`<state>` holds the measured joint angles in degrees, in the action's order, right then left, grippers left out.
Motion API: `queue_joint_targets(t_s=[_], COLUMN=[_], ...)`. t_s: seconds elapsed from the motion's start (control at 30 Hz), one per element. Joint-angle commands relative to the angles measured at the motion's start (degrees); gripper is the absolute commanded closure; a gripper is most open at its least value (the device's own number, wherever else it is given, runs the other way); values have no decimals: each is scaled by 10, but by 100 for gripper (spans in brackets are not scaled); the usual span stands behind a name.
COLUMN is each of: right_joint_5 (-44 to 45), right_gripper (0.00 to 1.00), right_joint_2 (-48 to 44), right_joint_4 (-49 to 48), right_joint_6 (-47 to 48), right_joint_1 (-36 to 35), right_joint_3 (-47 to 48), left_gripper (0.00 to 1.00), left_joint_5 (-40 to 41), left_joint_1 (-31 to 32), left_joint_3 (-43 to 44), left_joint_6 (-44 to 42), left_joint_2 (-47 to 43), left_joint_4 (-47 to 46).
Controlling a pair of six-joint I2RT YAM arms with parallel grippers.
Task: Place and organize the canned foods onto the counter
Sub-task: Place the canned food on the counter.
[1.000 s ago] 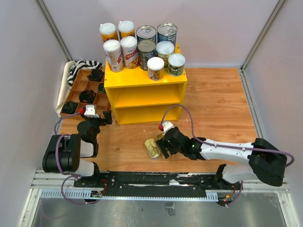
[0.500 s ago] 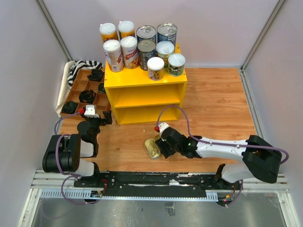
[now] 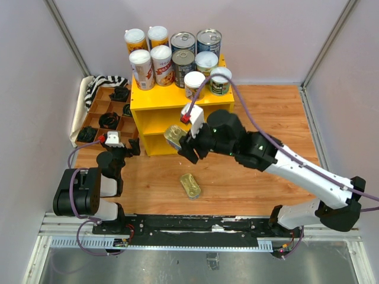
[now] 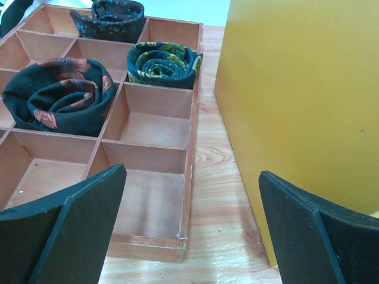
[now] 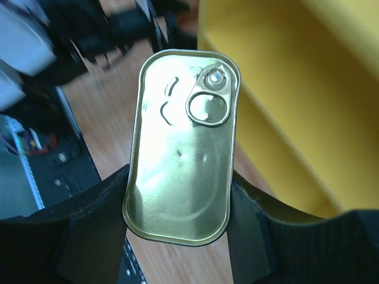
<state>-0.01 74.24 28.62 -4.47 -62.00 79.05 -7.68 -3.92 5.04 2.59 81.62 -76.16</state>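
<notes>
A gold-topped tin (image 5: 183, 148) is clenched lengthwise in the right pincer (image 3: 185, 144), the counter (image 3: 177, 97) shelf apparently just beyond; the left pincer (image 4: 189, 234) is seen released, farther off.

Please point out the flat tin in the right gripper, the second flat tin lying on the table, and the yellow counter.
held flat tin (image 5: 183, 148): right wrist view, middle of its gold lid.
second flat tin (image 3: 190, 185): top external view, its top face.
yellow counter (image 3: 166, 96): top external view, bare part of its flat top.
</notes>
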Motion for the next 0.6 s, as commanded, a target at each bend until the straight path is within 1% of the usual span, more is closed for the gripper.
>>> queue_joint_targets(t_s=[0.0,0.1,0.23,0.4,0.47,0.57], right_joint_5=[-81,-99,-97,-105,-106,-106], right_gripper=[99,99,100,99,99,100], right_joint_2=[48,109,200,306,331,344], right_joint_4=[98,139,178,185,171,132], right_joint_6=[64,88,120,140,140,141], right_joint_1=[3,3,5,16,22,32], right_joint_3=[160,273,429,601,633,634], left_gripper=[0,0,0,0,0,0], left_joint_5=[-2,-2,-3,-2,-3,-2], left_joint_1=[3,3,3,3,3,3], left_joint_3=[6,6,6,6,6,6], left_joint_6=[-7,-6,-7,-7,-7,-7], left_joint_2=[0,0,0,0,0,0], left_joint_4=[-11,-11,-12,-12,-12,-12])
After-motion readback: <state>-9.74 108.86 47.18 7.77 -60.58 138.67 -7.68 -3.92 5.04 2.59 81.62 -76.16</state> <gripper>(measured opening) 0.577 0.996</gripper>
